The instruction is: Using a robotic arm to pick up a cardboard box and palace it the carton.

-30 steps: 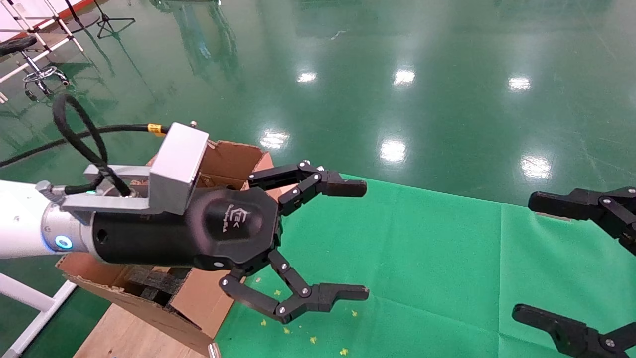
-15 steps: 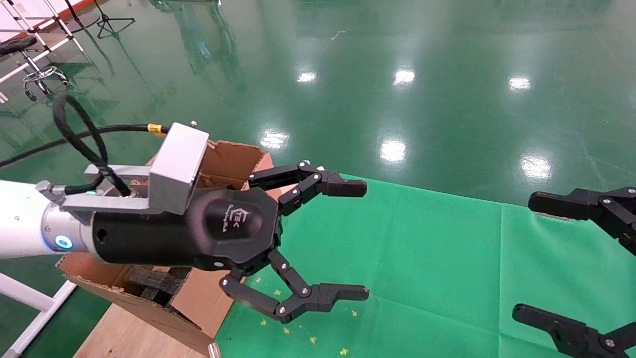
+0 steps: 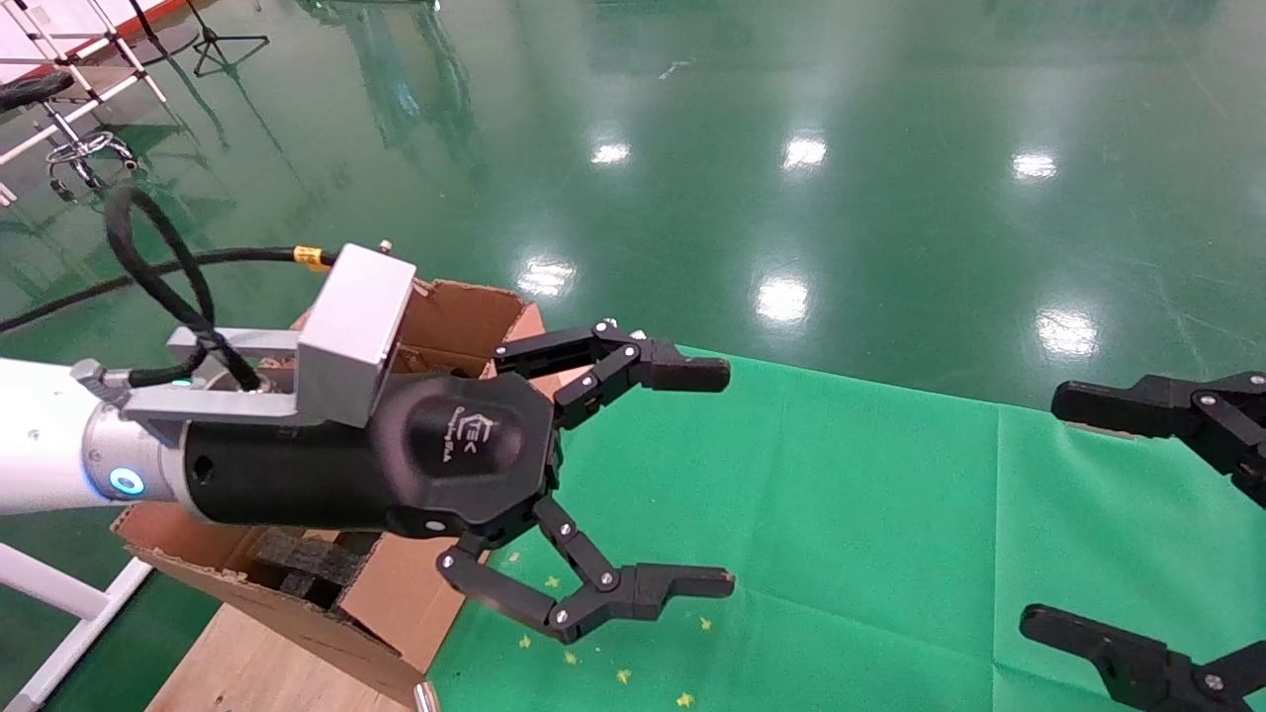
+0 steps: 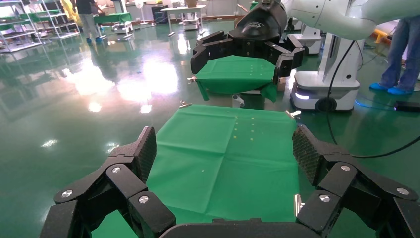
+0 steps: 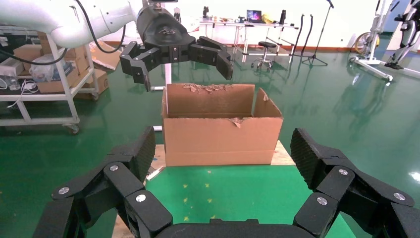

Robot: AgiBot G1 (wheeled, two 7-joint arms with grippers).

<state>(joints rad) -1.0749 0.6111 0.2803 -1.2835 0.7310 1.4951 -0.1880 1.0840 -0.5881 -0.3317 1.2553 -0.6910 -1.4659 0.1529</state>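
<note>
The robotic arm is my left one, white with a black wrist; its gripper [image 3: 717,480] hangs open and empty above the left part of the green cloth [image 3: 841,534], just right of the carton [image 3: 435,316]. The carton is large and brown with torn flaps and dark foam blocks inside; it stands at the table's left end and also shows in the right wrist view [image 5: 220,131]. In the left wrist view my left gripper [image 4: 225,153] holds nothing. My right gripper [image 3: 1058,514] is open and empty at the right edge. The small cardboard box is out of view.
The green cloth covers the table, with small yellow marks [image 3: 623,676] near the carton. A bare wooden strip [image 3: 247,672] shows under the carton. Shiny green floor lies beyond the table. A stool and stands [image 3: 69,129] are at the far left.
</note>
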